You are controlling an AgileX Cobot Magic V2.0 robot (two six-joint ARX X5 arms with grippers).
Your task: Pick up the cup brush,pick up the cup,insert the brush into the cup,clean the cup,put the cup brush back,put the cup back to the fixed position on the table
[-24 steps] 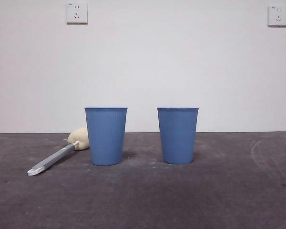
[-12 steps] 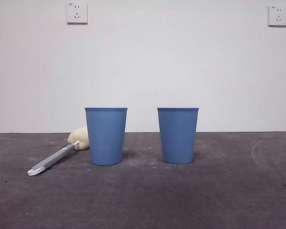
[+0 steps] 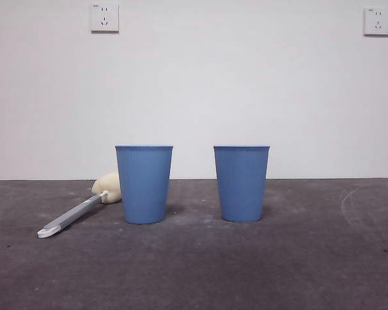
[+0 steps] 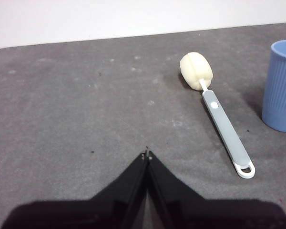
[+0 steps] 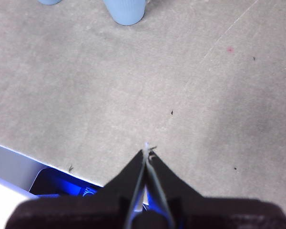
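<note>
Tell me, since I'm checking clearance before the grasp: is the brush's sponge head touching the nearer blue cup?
Apart. The left wrist view shows bare table between the cup brush and the blue cup.

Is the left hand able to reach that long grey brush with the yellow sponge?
Probably yes. The long grey brush with the cream-yellow sponge head lies flat on bare table ahead of the left hand, with nothing between them; the blue ribbed plastic cup stands off to the side.
</note>
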